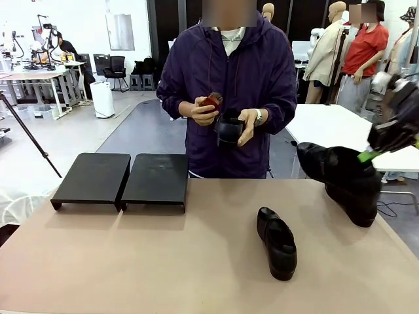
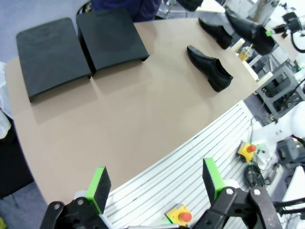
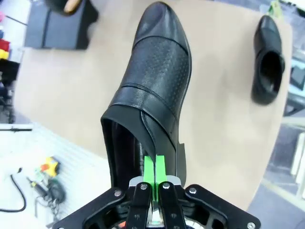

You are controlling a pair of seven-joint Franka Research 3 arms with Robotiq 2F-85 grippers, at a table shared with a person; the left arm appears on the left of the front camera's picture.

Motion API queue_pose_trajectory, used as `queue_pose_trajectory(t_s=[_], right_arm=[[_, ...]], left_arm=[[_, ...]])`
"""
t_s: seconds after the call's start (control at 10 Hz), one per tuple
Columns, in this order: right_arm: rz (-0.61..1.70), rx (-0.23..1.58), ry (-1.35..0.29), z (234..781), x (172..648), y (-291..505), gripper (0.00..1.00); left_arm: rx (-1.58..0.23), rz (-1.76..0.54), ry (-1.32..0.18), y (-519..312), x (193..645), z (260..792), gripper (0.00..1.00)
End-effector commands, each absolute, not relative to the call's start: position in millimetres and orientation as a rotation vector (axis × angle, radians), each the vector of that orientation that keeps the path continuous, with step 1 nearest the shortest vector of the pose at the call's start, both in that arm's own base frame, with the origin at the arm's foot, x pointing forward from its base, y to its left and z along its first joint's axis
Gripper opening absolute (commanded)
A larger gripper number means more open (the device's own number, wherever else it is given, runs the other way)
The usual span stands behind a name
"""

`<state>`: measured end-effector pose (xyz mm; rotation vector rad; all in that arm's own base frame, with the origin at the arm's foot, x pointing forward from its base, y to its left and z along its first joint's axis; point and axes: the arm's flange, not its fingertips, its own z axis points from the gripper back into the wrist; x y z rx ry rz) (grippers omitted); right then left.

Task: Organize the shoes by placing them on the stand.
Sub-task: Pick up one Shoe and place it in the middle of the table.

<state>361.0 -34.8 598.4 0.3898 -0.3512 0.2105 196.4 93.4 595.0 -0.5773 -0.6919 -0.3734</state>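
Observation:
The stand (image 1: 121,178), two black sloped panels side by side, sits at the table's far left with nothing on it; it also appears as the stand (image 2: 81,45). My right gripper (image 1: 370,155) is shut on the heel rim of a black shoe (image 1: 334,167), lifted above a second shoe (image 1: 353,201) at the far right. In the right wrist view the gripper (image 3: 154,179) pinches that shoe (image 3: 152,81). A third shoe (image 1: 277,242) lies mid-table. The person holds another shoe (image 1: 229,127) and a brush (image 1: 211,101). My left gripper (image 2: 155,183) hangs open over the table's near edge.
The person stands at the far side, behind the middle of the table (image 1: 163,261). A white table (image 1: 327,124) is behind on the right. Below the near edge are yellow emergency-stop boxes (image 2: 248,150). Bare tabletop lies between the stand and the middle shoe.

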Motion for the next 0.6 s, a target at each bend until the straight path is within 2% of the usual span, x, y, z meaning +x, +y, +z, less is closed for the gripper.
queue_pose_trajectory(t_s=[0.0, 0.2, 0.4, 0.5], right_arm=[[0.135, 0.402, -0.318, 623.3, 307.1, -33.4, 0.00], [0.106, 0.361, -0.379, 632.1, 270.1, -25.7, 0.00], [0.091, 0.322, -0.438, 624.0, 265.1, -23.7, 0.00], [0.131, 0.385, -0.367, 639.5, 262.8, -28.1, 0.00]], left_arm=[[-0.591, -0.390, -0.700, 93.6, 195.0, 594.9, 1.00], [-0.591, -0.390, -0.700, 93.6, 195.0, 594.9, 1.00], [-0.591, -0.390, -0.700, 93.6, 195.0, 594.9, 1.00], [-0.591, -0.390, -0.700, 93.6, 195.0, 594.9, 1.00]])
